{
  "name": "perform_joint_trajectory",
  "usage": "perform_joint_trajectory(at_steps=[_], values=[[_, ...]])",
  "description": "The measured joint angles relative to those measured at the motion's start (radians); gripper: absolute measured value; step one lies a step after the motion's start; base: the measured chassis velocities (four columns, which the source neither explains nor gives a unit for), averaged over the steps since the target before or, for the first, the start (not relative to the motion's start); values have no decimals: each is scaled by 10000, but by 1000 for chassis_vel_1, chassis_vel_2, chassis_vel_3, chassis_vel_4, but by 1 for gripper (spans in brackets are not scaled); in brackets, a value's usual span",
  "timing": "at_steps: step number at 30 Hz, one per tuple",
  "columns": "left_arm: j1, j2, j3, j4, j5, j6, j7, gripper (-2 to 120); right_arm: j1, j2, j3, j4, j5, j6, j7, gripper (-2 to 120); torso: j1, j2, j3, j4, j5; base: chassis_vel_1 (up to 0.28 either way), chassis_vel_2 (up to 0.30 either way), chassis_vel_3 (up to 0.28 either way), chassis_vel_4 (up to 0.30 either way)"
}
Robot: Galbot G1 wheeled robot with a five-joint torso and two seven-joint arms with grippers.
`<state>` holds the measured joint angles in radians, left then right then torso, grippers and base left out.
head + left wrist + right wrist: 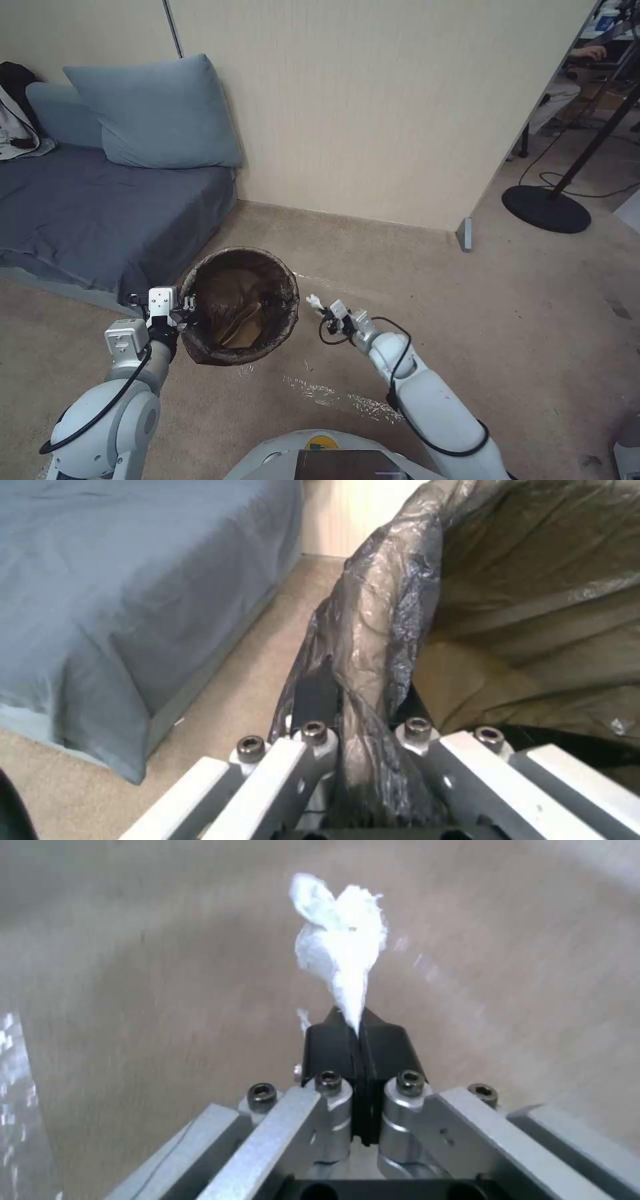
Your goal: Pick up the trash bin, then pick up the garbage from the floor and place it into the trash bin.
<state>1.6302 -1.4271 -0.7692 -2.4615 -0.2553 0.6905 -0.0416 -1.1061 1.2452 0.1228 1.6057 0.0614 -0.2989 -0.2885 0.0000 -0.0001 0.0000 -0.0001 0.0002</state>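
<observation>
On the far left, a grey-blue sofa point(100, 207) with a blue cushion point(157, 113) is sitting against the beige wall point(360, 113). My left pincer point(189, 308) is pinching the near-left rim of the trash bin point(267, 267), its fingers point(313, 700) pressed together on the crinkled dark bag point(380, 630) that is folded over that rim. The bin is hanging from this grip just right of the sofa's front edge, above the tan carpet point(427, 287), its mouth facing up toward my head. Inside it, only the creased bag is lying over the tan bottom. Just right of the bin, my right pincer point(325, 308) is pinching a white crumpled scrap point(340, 940), black pads point(333, 1045) pressed tight on its narrow end. The scrap is sticking out toward the bin, apart from its rim. Far right, a round black stand base point(547, 209) is resting on the floor.
</observation>
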Motion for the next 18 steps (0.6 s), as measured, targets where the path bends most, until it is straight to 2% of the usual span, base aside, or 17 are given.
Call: perform_joint_trajectory(at_steps=[9, 12, 18], values=[[-36, -10, 14, 82, 3, 7, -2, 3, -558, -1090, 955, 2030, 818, 11, 63, 0, 0, 0, 0, 0, 2, 0, 0, 0, 0], [-48, -28, 42, 163, 23, 7, 0, 3, -621, -1663, 1341, 2832, 1372, -159, 87, 0, 0, 0, 0, 2, 1, 0, 0, 0, 0], [-98, -31, 88, 245, 41, 32, 41, 3, -627, -2327, 1878, 4048, 2250, -472, 91, 0, 0, 0, 0, 1, 2, 0, 0, 0, 0]])
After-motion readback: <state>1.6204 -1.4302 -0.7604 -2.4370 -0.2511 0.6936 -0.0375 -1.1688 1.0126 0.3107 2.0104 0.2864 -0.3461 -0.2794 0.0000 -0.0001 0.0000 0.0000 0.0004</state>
